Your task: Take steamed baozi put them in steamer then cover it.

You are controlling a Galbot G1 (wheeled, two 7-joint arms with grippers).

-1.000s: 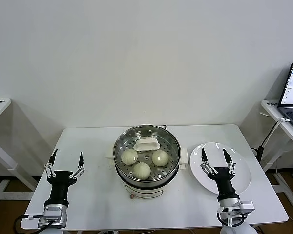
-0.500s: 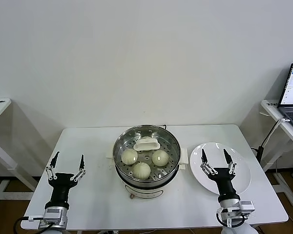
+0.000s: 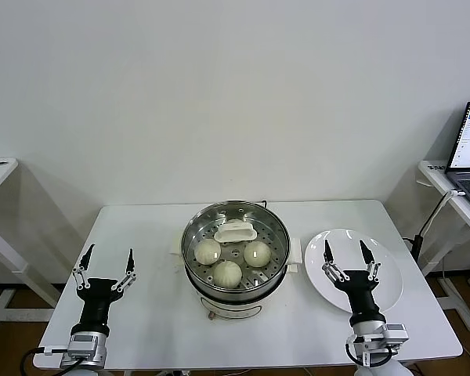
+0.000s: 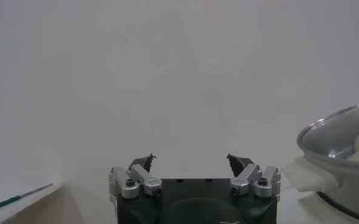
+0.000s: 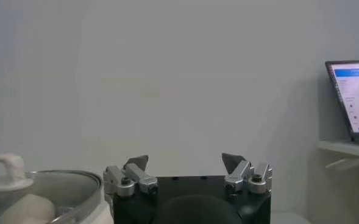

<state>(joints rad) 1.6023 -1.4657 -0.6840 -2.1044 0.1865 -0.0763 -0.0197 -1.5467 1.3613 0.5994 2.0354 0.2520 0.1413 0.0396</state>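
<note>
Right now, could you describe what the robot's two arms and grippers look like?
Both match. The left gripper and right gripper each have a black body with two thin dark fingers on silver metal linkages with visible screws. Below each, the wrist is a black cylinder ending in a silver-grey joint housing. A black cable loops by the left arm's base; the right wrist carries similar wiring.

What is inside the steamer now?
Inside the steamer, under the glass lid, four steamed baozi lie on the perforated tray. The lid's white handle hides the back; only part of the fourth bun shows.
</note>
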